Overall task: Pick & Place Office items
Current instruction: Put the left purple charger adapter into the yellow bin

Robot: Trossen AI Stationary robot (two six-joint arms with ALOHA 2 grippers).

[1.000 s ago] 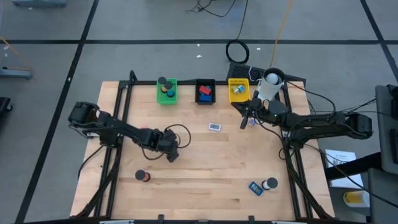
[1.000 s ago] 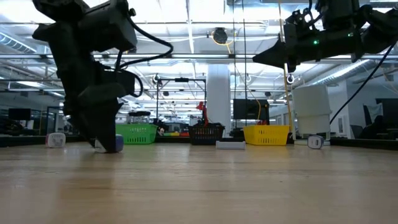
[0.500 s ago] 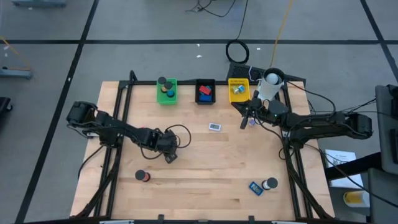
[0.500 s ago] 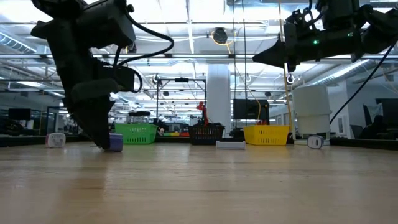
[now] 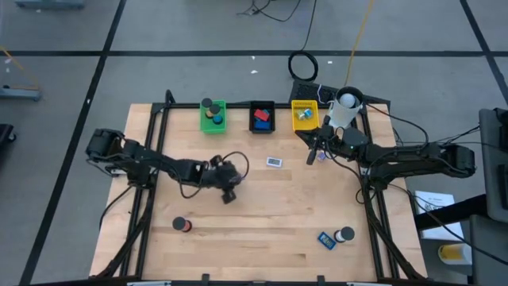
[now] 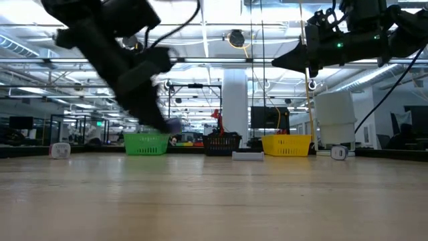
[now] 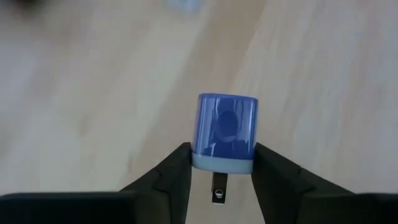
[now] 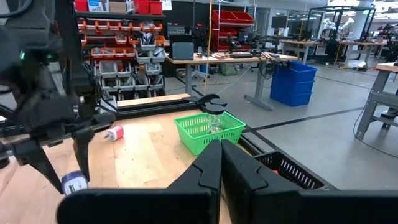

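One small blue translucent cap-shaped piece [image 7: 226, 130] pinched by left gripper [image 7: 221, 163], lifted above mid-table. Grip only on lower rim — a swing may pop it loose. Right gripper [image 8: 221, 163] pressed together, waiting near yellow plastic tray [image 5: 304, 114].

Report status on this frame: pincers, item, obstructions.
Left pincer shut on blue cap, lifted off the table. Right pincer shut, empty, raised near yellow tray. Nothing visibly obstructing.

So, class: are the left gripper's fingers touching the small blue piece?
Touching. The left wrist view shows both fingers pressed against the sides of the blue piece, held clear of the table.
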